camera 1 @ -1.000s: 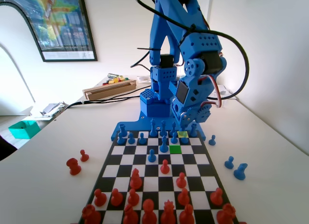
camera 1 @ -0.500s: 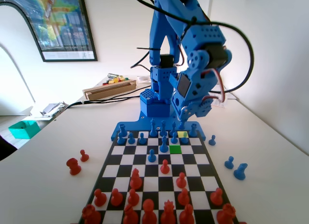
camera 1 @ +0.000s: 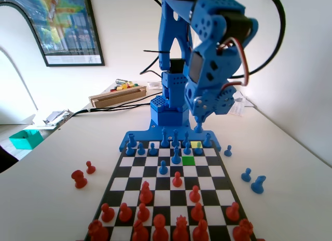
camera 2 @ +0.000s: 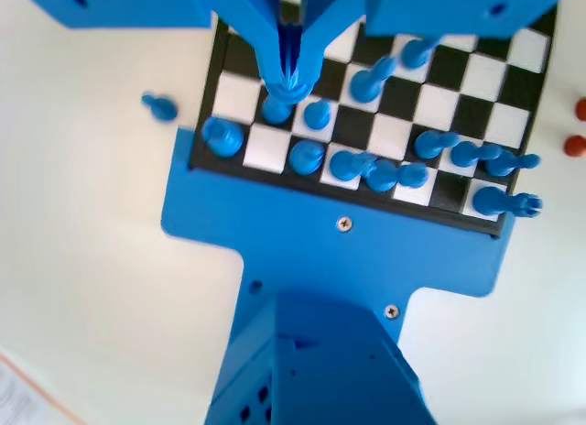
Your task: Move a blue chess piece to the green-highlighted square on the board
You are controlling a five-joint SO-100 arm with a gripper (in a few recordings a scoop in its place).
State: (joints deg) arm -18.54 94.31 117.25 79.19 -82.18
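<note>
Two red pieces (camera 1: 79, 178) stand off the board on the pale bench (camera 1: 46, 204) at the left of the fixed view, and a teal box (camera 1: 23, 138) sits further back. A framed poster (camera 1: 57, 25) hangs on the wall above; its strip of print is too small to read, and no other writing or brand can be made out.

The board (camera 1: 210, 171) fills the middle. Red pieces crowd its near rows and blue pieces its far rows. The green-highlighted square (camera 1: 188, 160) lies right of centre in the far half with nothing standing on it. A paler yellow-green square (camera 1: 196, 144) is two rows behind it and one column to the right.

Above that paler square the hand (camera 1: 199, 118) hangs clear of the board, its jaws pinched shut over the blue chess piece (camera 1: 198, 128), which is held in the air above the board. In the wrist view the hand (camera 2: 289, 77) narrows to a point directly over the blue chess piece (camera 2: 276, 109), with the board's (camera 2: 396, 132) end rows of blue men spread below.

Three blue pieces (camera 1: 258, 184) stand off the board on the bench at the right.

A second ago the hand was down among the far rows at the yellow-green square. Since then it has lifted well above them, carrying the blue piece up with it.
</note>
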